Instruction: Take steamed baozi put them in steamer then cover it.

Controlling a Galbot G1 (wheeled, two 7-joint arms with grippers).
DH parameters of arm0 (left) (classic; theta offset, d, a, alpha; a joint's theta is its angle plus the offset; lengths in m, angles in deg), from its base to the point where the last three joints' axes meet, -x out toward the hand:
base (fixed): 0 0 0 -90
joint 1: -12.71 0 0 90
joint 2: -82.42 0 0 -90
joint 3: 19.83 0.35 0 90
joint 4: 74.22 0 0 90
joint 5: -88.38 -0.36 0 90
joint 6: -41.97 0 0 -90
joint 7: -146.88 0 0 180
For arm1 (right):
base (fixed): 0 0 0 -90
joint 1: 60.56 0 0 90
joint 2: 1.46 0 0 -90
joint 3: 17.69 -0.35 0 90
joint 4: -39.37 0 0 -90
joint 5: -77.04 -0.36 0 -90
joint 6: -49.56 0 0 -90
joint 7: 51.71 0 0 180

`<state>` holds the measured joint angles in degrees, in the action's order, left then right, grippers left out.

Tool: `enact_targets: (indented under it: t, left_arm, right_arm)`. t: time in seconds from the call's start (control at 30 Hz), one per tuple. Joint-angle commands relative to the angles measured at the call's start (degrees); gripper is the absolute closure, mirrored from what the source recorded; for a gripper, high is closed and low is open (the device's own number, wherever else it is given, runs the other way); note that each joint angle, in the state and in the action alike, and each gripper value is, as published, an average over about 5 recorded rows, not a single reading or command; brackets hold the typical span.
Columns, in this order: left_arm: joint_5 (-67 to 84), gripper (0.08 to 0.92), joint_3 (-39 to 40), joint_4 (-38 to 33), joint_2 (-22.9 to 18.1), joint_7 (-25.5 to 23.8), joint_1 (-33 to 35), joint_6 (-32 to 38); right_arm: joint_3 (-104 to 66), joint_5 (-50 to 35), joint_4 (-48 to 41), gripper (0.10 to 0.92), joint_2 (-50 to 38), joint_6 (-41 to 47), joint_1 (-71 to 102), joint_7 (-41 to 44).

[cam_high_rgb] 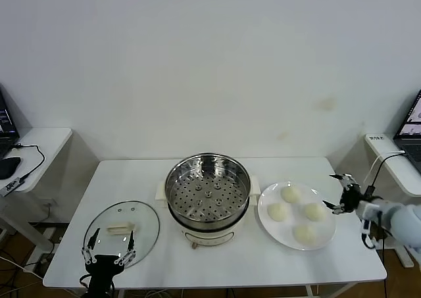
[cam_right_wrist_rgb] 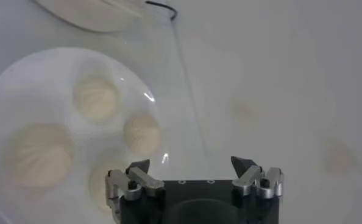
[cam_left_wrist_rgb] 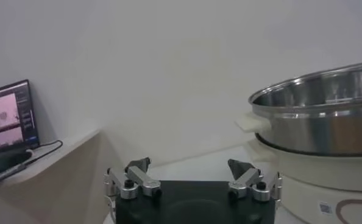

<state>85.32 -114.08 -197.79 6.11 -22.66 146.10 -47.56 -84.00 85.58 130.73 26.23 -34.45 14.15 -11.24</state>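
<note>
- The four steamed baozi [cam_high_rgb: 296, 214] lie together on a flat white plate [cam_high_rgb: 266, 218] on the right part of the worktop [cam_high_rgb: 263, 258]; none is in the pot.
- In the right wrist view the same buns [cam_right_wrist_rgb: 95, 97] show pale and round on the plate [cam_right_wrist_rgb: 4, 85], spaced apart from one another.
- The steamer [cam_high_rgb: 207, 191] stands at the middle of the worktop, just left of the plate, its shiny steel pot uncovered and the perforated tray bare inside; it sits on a white base with side handles.
- In the left wrist view the steamer [cam_left_wrist_rgb: 318, 112] rises to one side, its steel rim above the white base.
- The cover [cam_high_rgb: 122, 232], clear glass with a metal rim and a cream handle at its centre, lies flat on the near left of the worktop, apart from the steamer.
- The right pincer [cam_high_rgb: 341, 194] hangs at the right edge of the plate, just beside the buns and touching none; its fingers stand spread wide with nothing between them, also seen from its own wrist [cam_right_wrist_rgb: 192, 176].
- The left pincer [cam_high_rgb: 108, 255] is at the near edge of the cover, fingers spread wide and holding nothing, likewise from its wrist [cam_left_wrist_rgb: 192, 176].
- A side desk [cam_high_rgb: 39, 143] with a laptop stands far left; another desk [cam_high_rgb: 395, 160] with a laptop stands far right.
</note>
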Motion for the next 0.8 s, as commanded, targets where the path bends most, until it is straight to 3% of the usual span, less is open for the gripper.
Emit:
enact_targets:
  t: [0.03, 0.47, 0.8]
  left_arm:
    - [-0.51, 0.177, -0.02, 0.03, 0.04, 0.01, -0.46, -0.06]
    - [-0.27, 0.177, -0.78, -0.23, -0.41, -0.10, -1.77, -0.35]
    - [0.25, 0.177, -2.48, -1.20, -0.46, -0.08, -0.89, -0.32]
  right_arm:
    - [35.38, -2.22, -15.17, 0.203, 1.75, 0.62, -34.87, 14.14]
    - [44.72, 3.03, -29.18, 0.203, 16.66, 0.64, -41.60, 15.72]
    - [45.43, 7.28, -37.87, 0.203, 23.11, -0.17, -42.68, 16.46]
